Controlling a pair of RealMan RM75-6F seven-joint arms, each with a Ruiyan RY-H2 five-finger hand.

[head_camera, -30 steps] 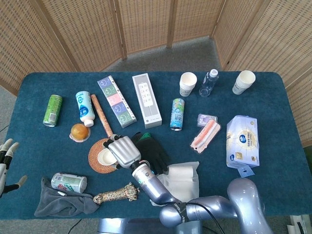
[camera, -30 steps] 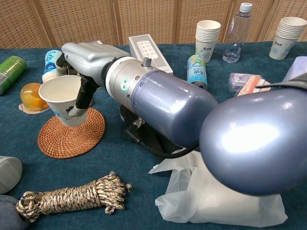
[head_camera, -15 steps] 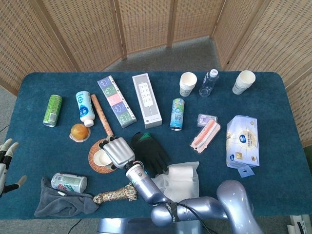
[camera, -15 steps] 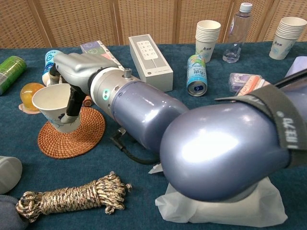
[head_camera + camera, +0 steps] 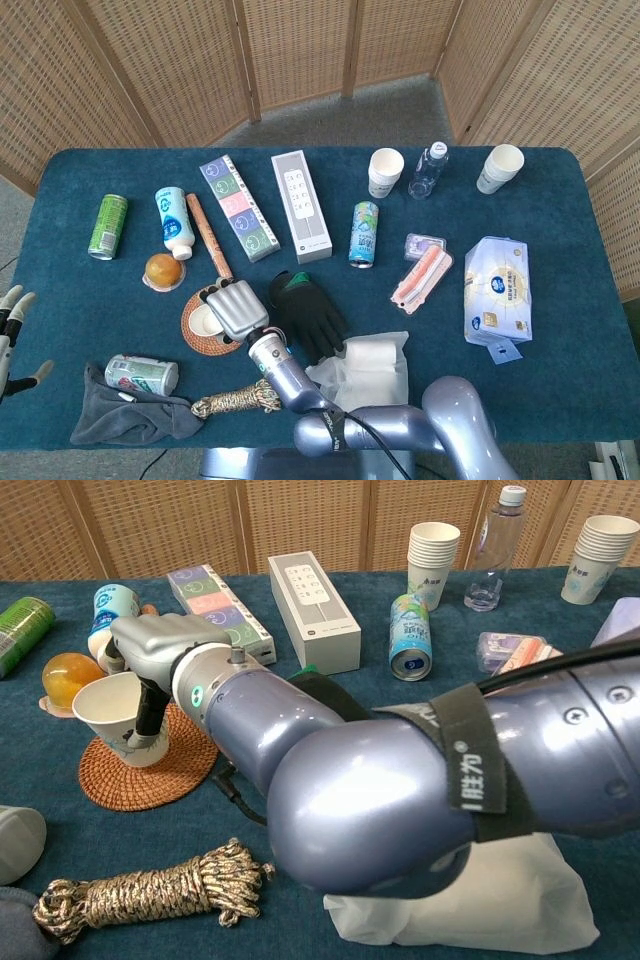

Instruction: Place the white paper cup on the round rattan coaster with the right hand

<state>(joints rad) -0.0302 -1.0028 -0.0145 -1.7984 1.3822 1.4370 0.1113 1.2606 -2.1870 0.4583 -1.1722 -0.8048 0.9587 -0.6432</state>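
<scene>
Over coaster [image 5: 140,772]: R hand [image 5: 160,645] w/ cup [image 5: 110,715]

Counted three drink cans [image 5: 109,226], two paper cup stacks [image 5: 385,172], one single white paper cup [image 5: 112,716], one water bottle [image 5: 427,171], two long boxes [image 5: 301,206], one rope coil [image 5: 240,398]

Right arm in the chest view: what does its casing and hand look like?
The right arm has glossy blue-grey rounded shells, a dark strap with white lettering, a small green light and a black cable underneath. The right hand is matte silver-grey with dark inner finger parts.
</scene>
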